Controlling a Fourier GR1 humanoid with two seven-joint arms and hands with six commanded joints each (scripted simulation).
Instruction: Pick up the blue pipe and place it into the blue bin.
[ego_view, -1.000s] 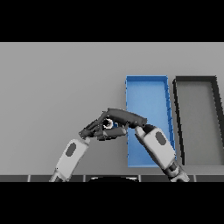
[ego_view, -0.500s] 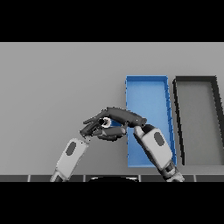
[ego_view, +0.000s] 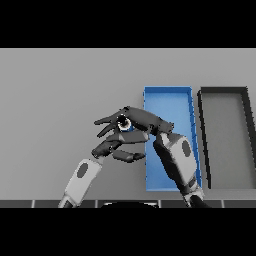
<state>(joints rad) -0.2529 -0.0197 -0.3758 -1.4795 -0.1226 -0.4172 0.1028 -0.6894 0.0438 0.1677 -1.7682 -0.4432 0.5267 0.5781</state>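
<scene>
Right hand curls around the blue pipe, holding it just left of the blue bin; left hand hangs underneath, fingers relaxed. The pipe looks small, stiff and light, maybe slick, so gripping across its middle seems safest

Blue pipe end-on, left of open blue bin.
</scene>
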